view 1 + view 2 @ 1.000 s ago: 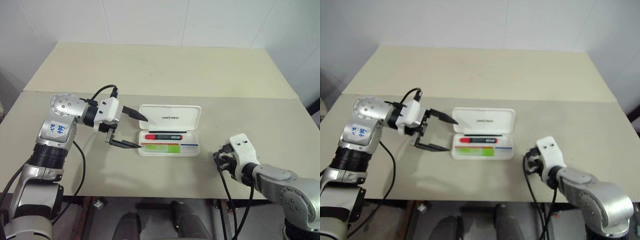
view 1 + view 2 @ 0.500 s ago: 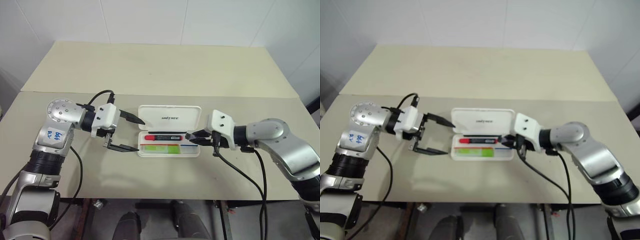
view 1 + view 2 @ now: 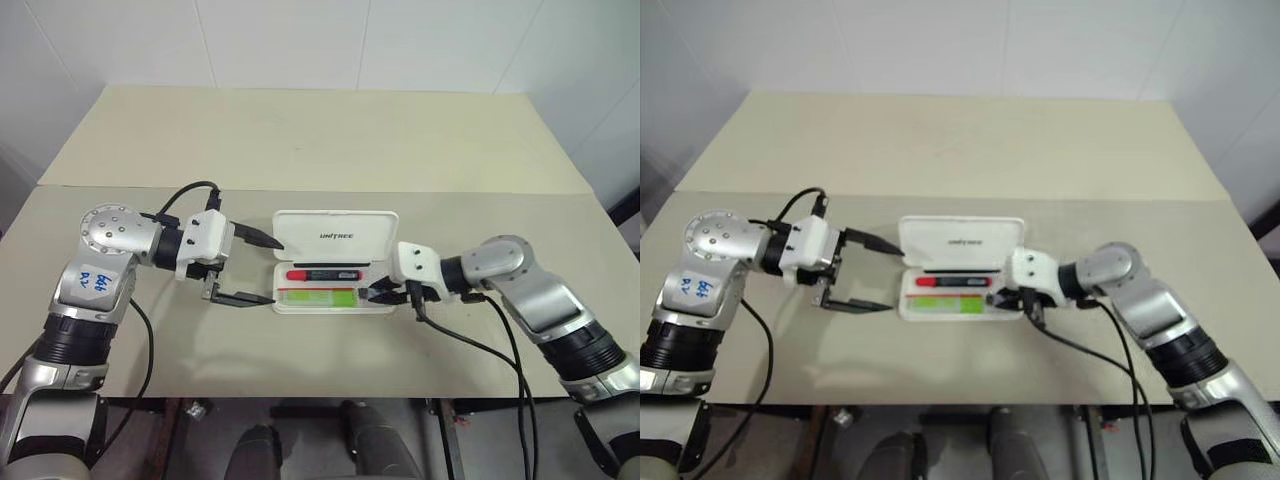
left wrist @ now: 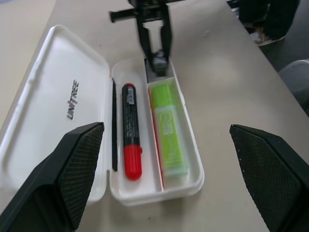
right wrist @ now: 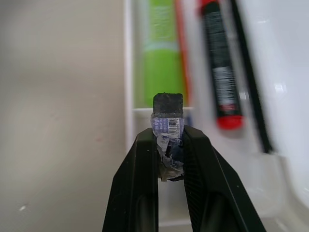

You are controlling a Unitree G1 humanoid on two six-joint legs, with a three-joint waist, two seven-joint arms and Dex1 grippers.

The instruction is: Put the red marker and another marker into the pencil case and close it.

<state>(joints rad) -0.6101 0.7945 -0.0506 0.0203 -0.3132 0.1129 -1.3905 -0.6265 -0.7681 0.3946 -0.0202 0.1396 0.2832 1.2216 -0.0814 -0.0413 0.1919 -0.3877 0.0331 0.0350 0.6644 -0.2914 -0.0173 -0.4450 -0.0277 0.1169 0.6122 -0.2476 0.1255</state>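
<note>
Watching my right gripper (image 3: 377, 293), clamped on a small dark object (image 5: 167, 126) over the case (image 3: 334, 262): dropped in, it blocks the lid; left gripper (image 3: 262, 270) gapes.

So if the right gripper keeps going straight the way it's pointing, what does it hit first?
Most likely the green highlighter in the open pencil case. The right gripper, shut on a small dark block, points along that compartment, with the red marker off to one side. Depth is unclear.
</note>
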